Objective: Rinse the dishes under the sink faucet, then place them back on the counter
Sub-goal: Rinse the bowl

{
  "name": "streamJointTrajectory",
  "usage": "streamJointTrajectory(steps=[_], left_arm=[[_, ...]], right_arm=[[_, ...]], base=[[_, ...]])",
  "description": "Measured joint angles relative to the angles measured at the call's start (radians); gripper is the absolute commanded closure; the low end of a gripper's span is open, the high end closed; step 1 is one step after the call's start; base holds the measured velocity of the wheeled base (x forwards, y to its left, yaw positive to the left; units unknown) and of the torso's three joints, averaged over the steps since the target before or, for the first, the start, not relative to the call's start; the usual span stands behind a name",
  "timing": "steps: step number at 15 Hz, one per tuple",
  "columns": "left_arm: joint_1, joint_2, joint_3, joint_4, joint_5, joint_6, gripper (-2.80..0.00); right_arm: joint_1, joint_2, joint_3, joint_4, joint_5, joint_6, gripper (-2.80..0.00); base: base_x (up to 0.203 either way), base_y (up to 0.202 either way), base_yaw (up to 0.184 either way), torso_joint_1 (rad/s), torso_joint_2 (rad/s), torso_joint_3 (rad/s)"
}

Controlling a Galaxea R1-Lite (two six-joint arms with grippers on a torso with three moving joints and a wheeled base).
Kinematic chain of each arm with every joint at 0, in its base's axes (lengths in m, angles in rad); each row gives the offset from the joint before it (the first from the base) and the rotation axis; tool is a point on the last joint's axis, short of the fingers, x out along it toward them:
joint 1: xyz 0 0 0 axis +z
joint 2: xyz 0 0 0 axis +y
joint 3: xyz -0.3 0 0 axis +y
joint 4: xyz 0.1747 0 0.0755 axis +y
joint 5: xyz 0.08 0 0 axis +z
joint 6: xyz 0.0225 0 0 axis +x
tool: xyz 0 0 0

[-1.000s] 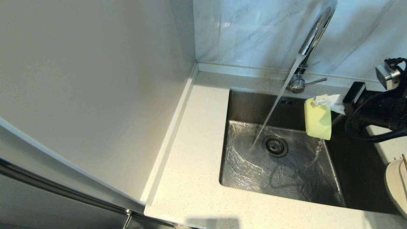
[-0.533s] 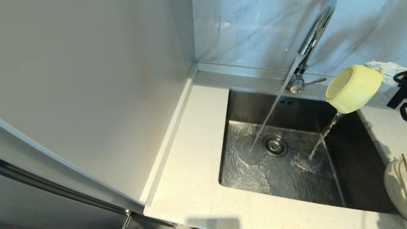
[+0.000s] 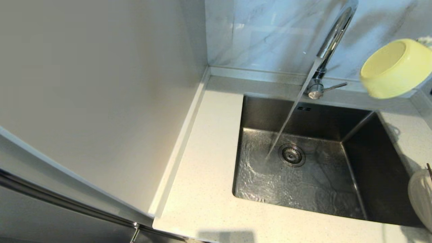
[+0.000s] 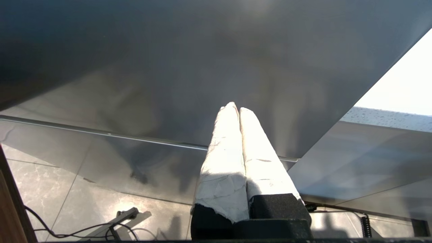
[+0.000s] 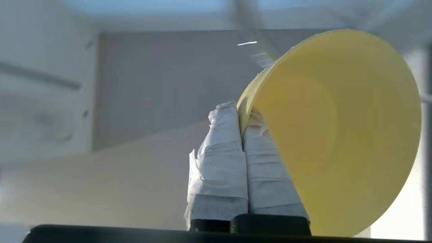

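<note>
The pale yellow bowl [image 3: 395, 68] hangs in the air above the sink's far right corner, tipped on its side with its base facing left. My right gripper [image 5: 242, 113] is shut on the bowl's [image 5: 337, 131] rim, one wrapped finger inside and one outside; in the head view the gripper is almost entirely off the right edge. The chrome faucet [image 3: 332, 40] runs a thin stream into the steel sink [image 3: 266, 111] beside the drain [image 3: 292, 155]. The off-white plate [image 3: 420, 199] and a chopstick tip [image 3: 429, 167] show at the right edge on the counter [image 3: 206, 189]. My left gripper [image 4: 235, 108] is shut and empty, parked in front of the cabinet side.
A tall pale cabinet side [image 3: 101, 101] walls off the left. The grey-veined marble panel [image 3: 263, 30] stands behind the faucet, whose side lever [image 3: 334, 86] points right. Water ripples over the sink floor.
My right gripper has lifted the bowl up and to the right, from lower over the sink to above its far right corner. The water pouring out of the bowl has stopped.
</note>
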Motion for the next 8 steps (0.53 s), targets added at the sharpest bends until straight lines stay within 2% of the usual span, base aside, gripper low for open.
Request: streamJointTrajectory(steps=[2, 3, 6, 8], left_arm=[[0.000, 0.000, 0.000, 0.000, 0.000, 0.000, 0.00], [0.000, 0.000, 0.000, 0.000, 0.000, 0.000, 0.00], [0.000, 0.000, 0.000, 0.000, 0.000, 0.000, 0.00], [0.000, 0.000, 0.000, 0.000, 0.000, 0.000, 0.00]], right_arm=[[-0.019, -0.062, -0.055, 0.111, 0.002, -0.021, 0.00], [-0.022, -0.071, -0.034, 0.122, 0.003, -0.053, 0.00], [-0.016, -0.007, 0.187, 0.130, 0.005, -0.237, 0.00], [-0.012, 0.044, 0.263, 0.137, 0.016, -0.325, 0.00]], base=[[0.000, 0.000, 0.000, 0.000, 0.00, 0.000], [0.000, 0.000, 0.000, 0.000, 0.00, 0.000], [0.000, 0.000, 0.000, 0.000, 0.00, 0.000], [0.000, 0.000, 0.000, 0.000, 0.00, 0.000]])
